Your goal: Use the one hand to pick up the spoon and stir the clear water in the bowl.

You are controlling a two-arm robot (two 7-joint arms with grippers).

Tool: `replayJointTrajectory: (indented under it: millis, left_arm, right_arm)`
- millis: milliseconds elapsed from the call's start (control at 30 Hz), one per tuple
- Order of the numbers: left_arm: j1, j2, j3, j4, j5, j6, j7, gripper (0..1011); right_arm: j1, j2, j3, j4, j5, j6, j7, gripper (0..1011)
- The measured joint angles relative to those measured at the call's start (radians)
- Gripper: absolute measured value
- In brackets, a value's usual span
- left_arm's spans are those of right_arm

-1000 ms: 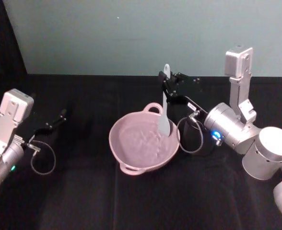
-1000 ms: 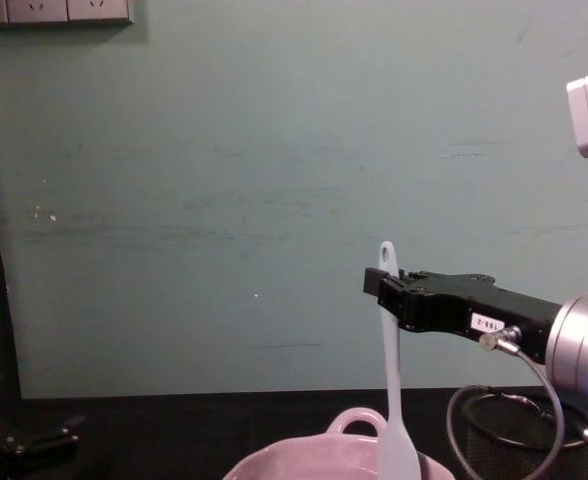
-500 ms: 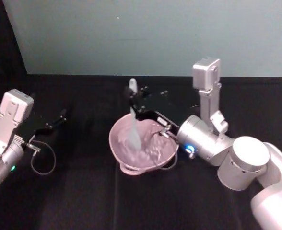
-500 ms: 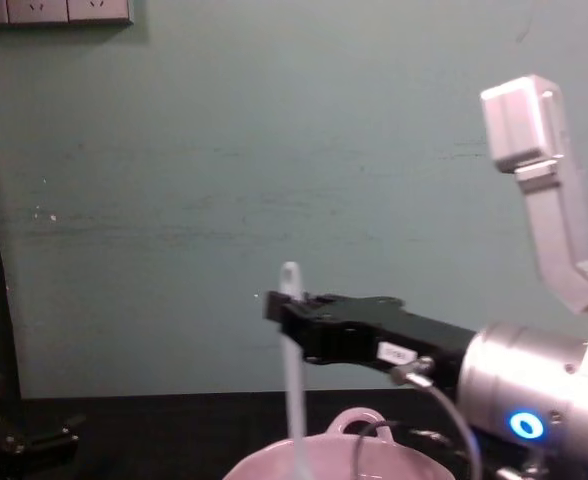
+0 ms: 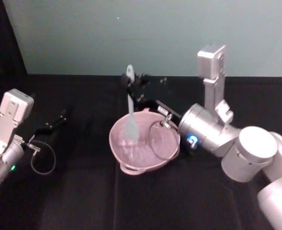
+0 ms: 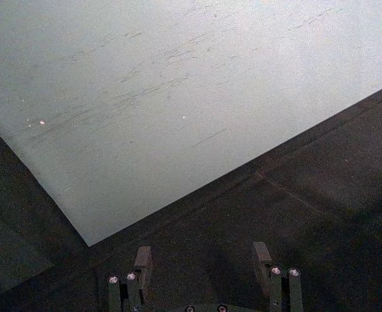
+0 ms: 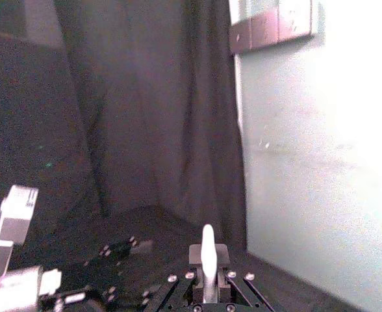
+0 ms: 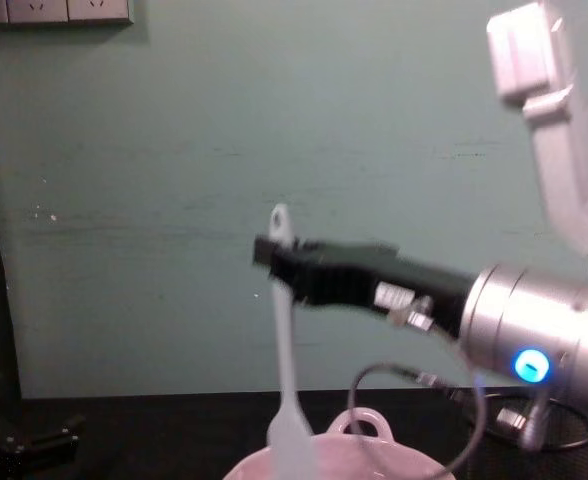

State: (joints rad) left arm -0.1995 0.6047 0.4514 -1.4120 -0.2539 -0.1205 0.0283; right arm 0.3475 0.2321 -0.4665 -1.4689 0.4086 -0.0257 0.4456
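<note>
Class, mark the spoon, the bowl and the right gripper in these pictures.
spoon [image 5: 131, 128], head view, on its blade.
bowl [image 5: 111, 140], head view, on its left rim.
right gripper [image 8: 274, 262], chest view, midway between its fingertips.

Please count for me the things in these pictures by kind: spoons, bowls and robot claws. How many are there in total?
spoon: 1
bowl: 1, pink
claws: 2, the right claw shut on the spoon over the bowl, the left claw open, parked at the left
total: 4
</note>
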Motion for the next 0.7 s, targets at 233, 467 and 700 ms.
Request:
replayJointTrajectory:
  millis: [233,467,700]
  left_arm:
    - [0.000,0.000,0.000,0.000,0.000,0.000,0.000,1011]
    - [0.000,0.000,0.000,0.000,0.000,0.000,0.000,1011]
    - [0.000,0.000,0.000,0.000,0.000,0.000,0.000,1011]
  right_arm:
    - [-0.001,0.050,0.056,-0.107,0.037,0.026,-0.016,114]
    - [-0.022,0.100,0.118,-0.196,0.116,0.072,-0.035,114]
    - [-0.047,0.159,0.168,-0.261,0.175,0.121,-0.064,114]
